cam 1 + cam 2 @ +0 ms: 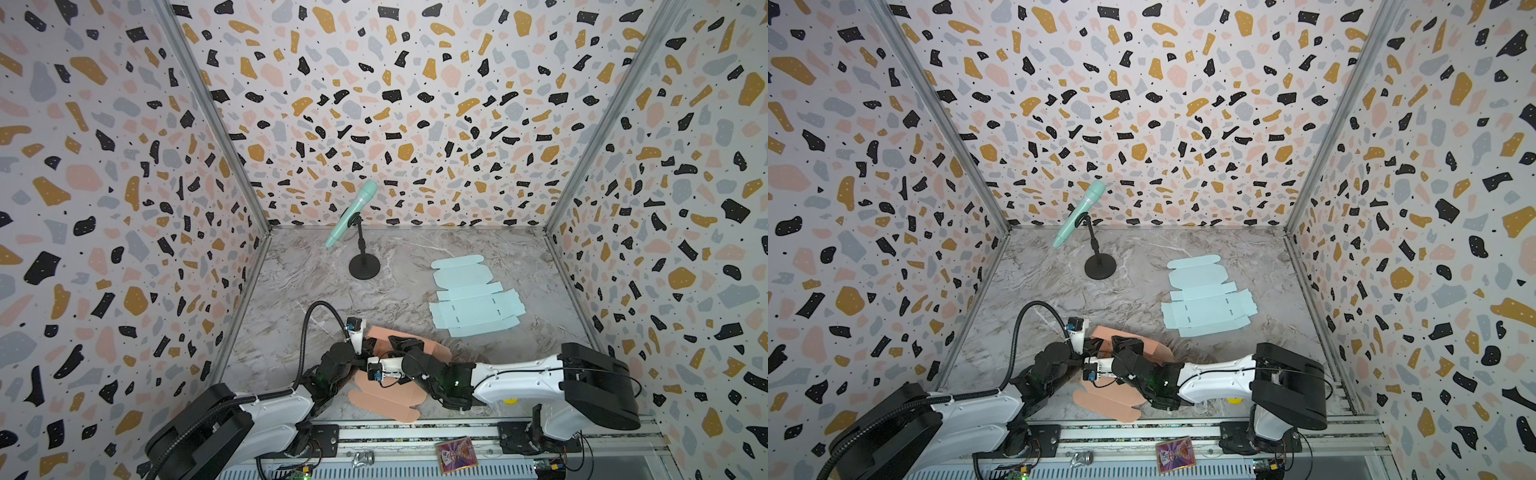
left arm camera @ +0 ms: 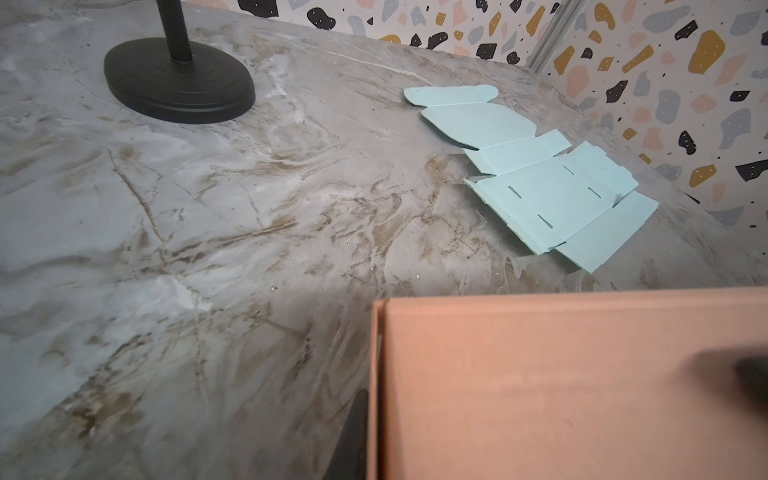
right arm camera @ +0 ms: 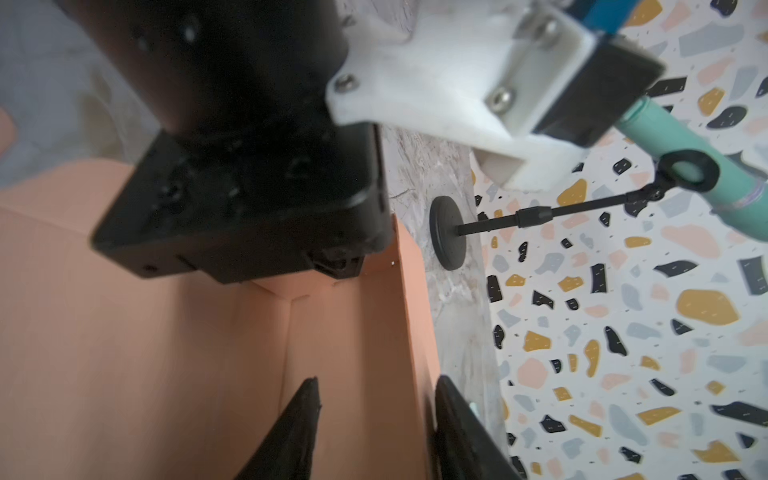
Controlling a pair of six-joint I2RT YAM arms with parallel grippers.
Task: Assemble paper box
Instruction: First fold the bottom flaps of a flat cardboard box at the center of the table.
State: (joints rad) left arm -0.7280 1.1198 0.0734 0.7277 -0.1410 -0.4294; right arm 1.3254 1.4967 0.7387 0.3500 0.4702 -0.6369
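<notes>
Left claw (image 1: 368,345): I hold it low near the front middle of the counter (image 1: 316,286), against the left side of the peach box (image 1: 436,349). In my left wrist view a raised peach wall fills the near corner, with one dark finger beside its edge. The jaws look pressed almost together, pinching that wall, I judge.

Peach box: near the front middle of the counter, between my two arms, half folded. Some walls stand up and meet in a corner; flat flaps lie toward the front rail in both top views.

Right claw (image 3: 374,424): spread, one finger (image 3: 295,428) inside the box and the other outside, the side wall between them but not squeezed.

Step in hand: raising and locking the side walls; I judge the task to be about in the middle.

Next move: my left claw must keep the wall upright while the right one takes a new hold and folds the flap over and inward. The paper is thin and may bend or spring back.

Blue sheet (image 1: 473,299): flat, not folded, further back on the right, well apart.
</notes>
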